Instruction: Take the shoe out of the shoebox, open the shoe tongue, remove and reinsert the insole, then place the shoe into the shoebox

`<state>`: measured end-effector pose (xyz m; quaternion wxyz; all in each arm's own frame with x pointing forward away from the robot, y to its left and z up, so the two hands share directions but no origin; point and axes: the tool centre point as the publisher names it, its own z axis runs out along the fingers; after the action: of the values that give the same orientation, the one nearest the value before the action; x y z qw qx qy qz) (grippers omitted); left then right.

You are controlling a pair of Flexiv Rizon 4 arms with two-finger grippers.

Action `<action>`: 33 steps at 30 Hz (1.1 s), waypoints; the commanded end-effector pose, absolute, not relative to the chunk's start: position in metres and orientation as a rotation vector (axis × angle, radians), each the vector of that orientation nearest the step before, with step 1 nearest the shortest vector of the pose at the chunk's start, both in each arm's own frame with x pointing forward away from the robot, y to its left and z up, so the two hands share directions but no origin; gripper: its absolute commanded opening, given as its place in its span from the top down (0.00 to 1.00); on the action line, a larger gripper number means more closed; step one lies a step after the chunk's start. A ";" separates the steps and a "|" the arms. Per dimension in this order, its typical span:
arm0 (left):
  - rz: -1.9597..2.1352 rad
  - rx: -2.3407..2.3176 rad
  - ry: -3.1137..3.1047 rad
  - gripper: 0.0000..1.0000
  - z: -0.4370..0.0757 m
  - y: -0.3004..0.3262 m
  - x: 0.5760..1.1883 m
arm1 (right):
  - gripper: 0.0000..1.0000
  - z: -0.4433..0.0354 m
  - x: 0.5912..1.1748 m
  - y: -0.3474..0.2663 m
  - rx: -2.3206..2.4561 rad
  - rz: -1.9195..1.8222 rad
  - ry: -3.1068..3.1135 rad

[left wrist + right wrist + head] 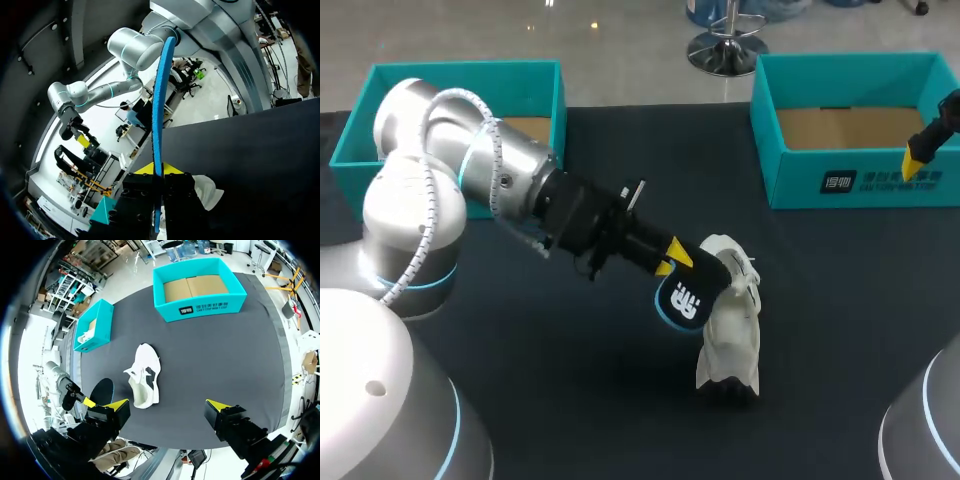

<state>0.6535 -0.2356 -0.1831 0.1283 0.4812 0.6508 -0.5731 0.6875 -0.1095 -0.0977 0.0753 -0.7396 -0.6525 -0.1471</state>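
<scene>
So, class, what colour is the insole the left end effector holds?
The insole is black with a blue edge and white mark; head view.

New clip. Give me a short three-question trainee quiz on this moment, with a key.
1. True or false: the white shoe lies inside the right shoebox.
2. What does the left gripper hold? A) a shoelace B) the insole C) nothing
3. Fill in: the fingers of the right gripper stand ____, with nothing between them.
Key: 1 false, it lies on the table, outside the box; 2 B; 3 open.
</scene>
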 end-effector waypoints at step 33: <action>-1.718 1.408 1.749 1.00 -0.263 -0.265 0.617 | 0.00 -0.097 0.691 -0.109 -2.217 -0.432 -1.956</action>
<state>0.6194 -0.2615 -0.2565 0.1527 0.4944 0.6118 -0.5982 0.6877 -0.1099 -0.0980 0.0755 -0.7393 -0.6528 -0.1473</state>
